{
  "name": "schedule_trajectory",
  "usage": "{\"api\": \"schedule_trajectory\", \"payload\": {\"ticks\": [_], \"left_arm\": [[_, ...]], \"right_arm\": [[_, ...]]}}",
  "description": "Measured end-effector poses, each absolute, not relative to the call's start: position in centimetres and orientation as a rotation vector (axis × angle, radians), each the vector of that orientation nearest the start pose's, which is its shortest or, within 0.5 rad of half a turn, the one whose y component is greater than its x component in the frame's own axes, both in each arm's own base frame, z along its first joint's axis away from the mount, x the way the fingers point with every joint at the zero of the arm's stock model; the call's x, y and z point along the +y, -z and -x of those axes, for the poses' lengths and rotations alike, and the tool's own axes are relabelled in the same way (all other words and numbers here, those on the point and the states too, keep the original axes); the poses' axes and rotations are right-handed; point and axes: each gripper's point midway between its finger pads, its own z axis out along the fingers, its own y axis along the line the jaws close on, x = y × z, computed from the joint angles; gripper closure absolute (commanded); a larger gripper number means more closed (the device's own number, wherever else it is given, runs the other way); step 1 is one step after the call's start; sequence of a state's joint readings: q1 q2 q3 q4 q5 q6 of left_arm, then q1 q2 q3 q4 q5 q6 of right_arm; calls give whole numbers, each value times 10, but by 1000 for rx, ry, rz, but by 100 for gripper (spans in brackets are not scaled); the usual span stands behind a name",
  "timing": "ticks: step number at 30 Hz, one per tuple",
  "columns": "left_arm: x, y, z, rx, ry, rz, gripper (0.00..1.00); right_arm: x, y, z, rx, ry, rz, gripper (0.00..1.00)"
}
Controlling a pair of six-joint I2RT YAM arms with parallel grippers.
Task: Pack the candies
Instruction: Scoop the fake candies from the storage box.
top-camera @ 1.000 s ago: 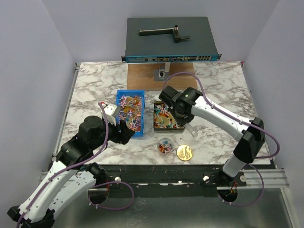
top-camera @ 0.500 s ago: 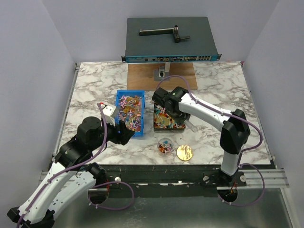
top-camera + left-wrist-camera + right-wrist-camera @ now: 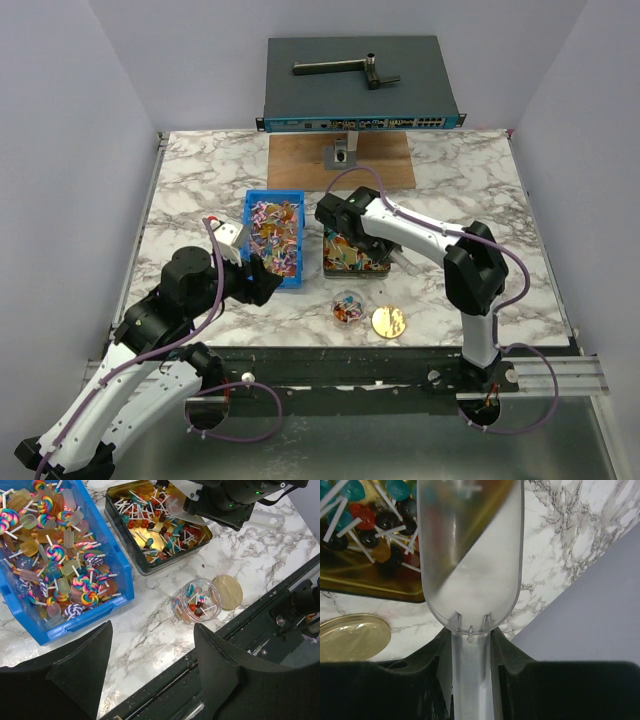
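The candies are small sweets on white sticks. They fill a gold tin (image 3: 352, 262) (image 3: 145, 562), and a few lie in a small clear jar (image 3: 347, 306) (image 3: 197, 600). My right gripper (image 3: 471, 645) (image 3: 345, 228) is shut on the handle of a clear plastic scoop (image 3: 470, 555) (image 3: 182, 514). The scoop's bowl hangs over the tin's candies (image 3: 365, 535), and I cannot tell what is in it. My left gripper (image 3: 152, 630) (image 3: 262, 280) is open with nothing between its fingers, well above the table, left of the jar.
A blue bin (image 3: 250, 215) (image 3: 122, 577) of larger swirl lollipops stands left of the tin. A round gold lid (image 3: 388, 321) (image 3: 231, 591) (image 3: 350, 635) lies right of the jar. A wooden board (image 3: 300, 165) and a network switch (image 3: 360, 90) are at the back.
The right arm has swung left, lowering the scoop over the tin. The left arm has not moved.
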State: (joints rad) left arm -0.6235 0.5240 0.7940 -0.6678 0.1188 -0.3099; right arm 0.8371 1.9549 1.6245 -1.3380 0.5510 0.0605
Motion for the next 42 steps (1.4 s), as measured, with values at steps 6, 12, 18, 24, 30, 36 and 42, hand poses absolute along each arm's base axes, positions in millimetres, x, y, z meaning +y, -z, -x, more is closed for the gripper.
{"api": "schedule_trajectory", "payload": {"ticks": [6,12,18,24,30,36,42], "left_arm": [[-158,-237,-162,1997,718,-398,32],[-158,-237,-162,1995,719,-398,32],[-158,-237,-162,1995,719,-398,32],[-158,-237,-162,1995,719,-398,32],[-158,-237,-162,1995,719,-398,32],[-158,-237,-162,1995,719,-398,32],[-158,-237,-162,1995,719,-398,32]], "right_arm": [[172,-110,-280,2646,830,1141,99],[177,-106,-287,2634,851,1149,99],[180,-107,-294,2598,905,1156,99],[183,-107,-291,2548,978,1205,99],[187,-99,-291,2507,1064,1260,99],[196,-90,-294,2479,1105,1291,99],[208,-88,-300,2458,1092,1291,99]]}}
